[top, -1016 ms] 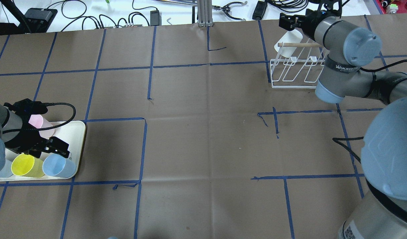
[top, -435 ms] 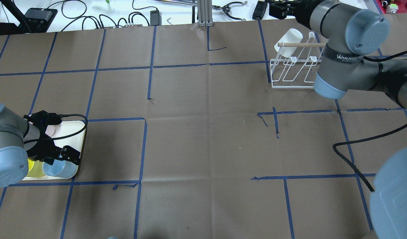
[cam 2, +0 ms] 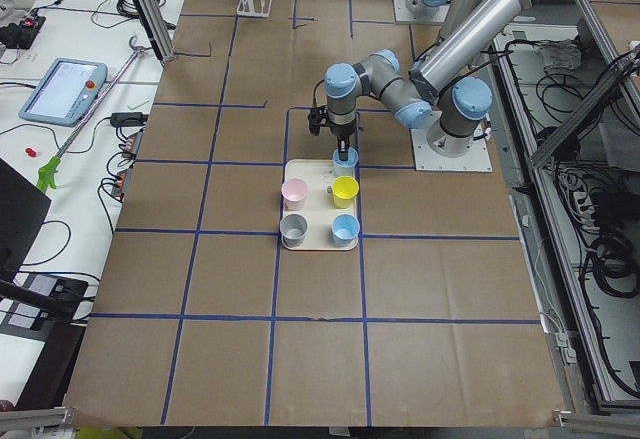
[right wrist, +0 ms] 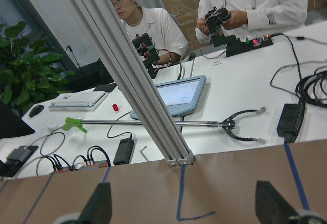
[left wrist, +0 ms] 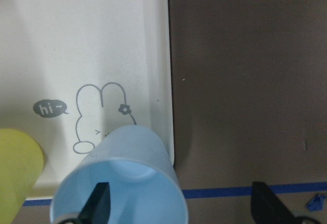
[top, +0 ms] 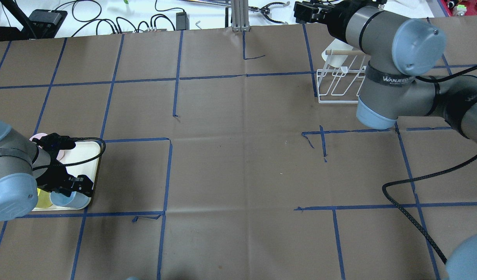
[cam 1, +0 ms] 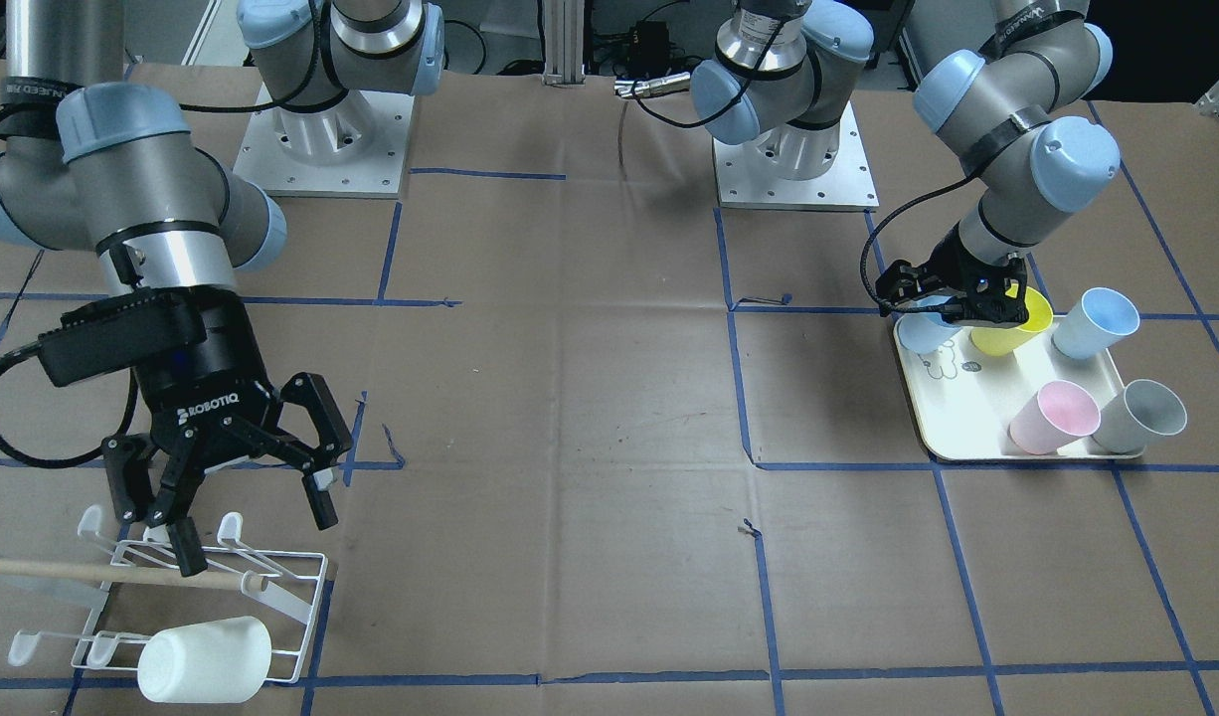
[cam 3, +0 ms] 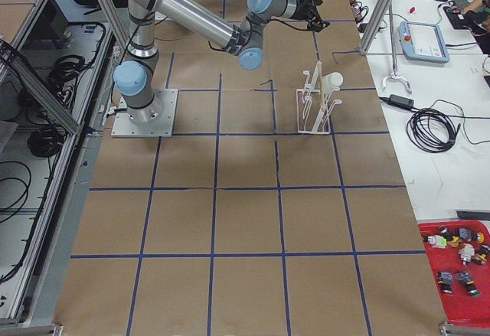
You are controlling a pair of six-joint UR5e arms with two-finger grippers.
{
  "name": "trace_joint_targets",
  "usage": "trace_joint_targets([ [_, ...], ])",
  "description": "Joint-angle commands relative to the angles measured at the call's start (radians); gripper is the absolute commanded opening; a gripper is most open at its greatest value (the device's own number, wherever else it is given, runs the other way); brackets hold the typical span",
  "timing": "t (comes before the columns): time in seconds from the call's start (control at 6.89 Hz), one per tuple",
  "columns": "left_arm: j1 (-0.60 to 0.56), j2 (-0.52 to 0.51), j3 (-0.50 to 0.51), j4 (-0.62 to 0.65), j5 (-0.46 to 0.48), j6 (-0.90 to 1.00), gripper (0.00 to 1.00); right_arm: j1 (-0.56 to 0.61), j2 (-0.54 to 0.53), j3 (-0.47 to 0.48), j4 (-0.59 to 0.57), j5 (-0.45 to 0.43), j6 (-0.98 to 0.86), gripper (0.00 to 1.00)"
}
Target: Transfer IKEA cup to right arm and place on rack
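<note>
At the table's left end we find the cream tray [top: 85,155], printed with a bunny outline [left wrist: 102,117]. Five cups stand on it. In the far row are the grey cup [cam 1: 1141,416] and, to its right, the pink cup [cam 1: 1055,416]. In the near row, from the left, come the second light-blue cup [cam 1: 1097,320], the yellow cup [cam 1: 1012,328] and the light-blue cup [left wrist: 122,183], which sits at the tray's near right corner.

The left gripper [cam 1: 957,303] is low over that corner cup. In its wrist view we see one finger [left wrist: 99,206] inside the cup's mouth and the other well outside its right wall, above the table. The jaws are spread wide and not pinched on the rim, and the cup rests upright on the tray.

Across the middle we see only the brown paper table cover [top: 238,155] with its blue tape lines.

At the far right stands the white wire rack [cam 1: 301,597], with a wooden dowel [cam 1: 92,572] across it. A white cup [cam 1: 204,658] sits tilted over a prong at the rack's far left corner.

The right gripper [cam 1: 247,497] hangs above the rack, clear of the white cup. Its fingers are released and nothing lies between them. Its wrist camera looks past the table's far edge to two people [right wrist: 153,30] seated at a white desk.
</note>
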Motion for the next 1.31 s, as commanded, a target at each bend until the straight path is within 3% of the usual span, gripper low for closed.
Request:
trace_joint_targets([
  [0.0,0.000,0.004,0.007,-0.001,0.000,-0.008,0.00,0.043,-0.046,0.064,-0.008,0.004,0.404,1.00],
  [0.44,-0.003,0.019,0.066,-0.020,0.046,-0.024,0.00,0.125,-0.047,0.066,-0.110,0.004,0.772,1.00],
  [0.58,-0.012,0.039,0.144,-0.116,0.046,-0.033,0.00,0.134,-0.029,0.068,-0.200,0.004,0.904,1.00],
  [0.87,-0.040,0.029,0.430,-0.412,0.034,-0.057,0.00,0.134,-0.024,0.066,-0.206,0.004,0.938,1.00],
  [1.16,-0.125,-0.070,0.670,-0.537,0.031,-0.102,0.00,0.134,-0.024,0.066,-0.207,0.006,0.942,1.00],
])
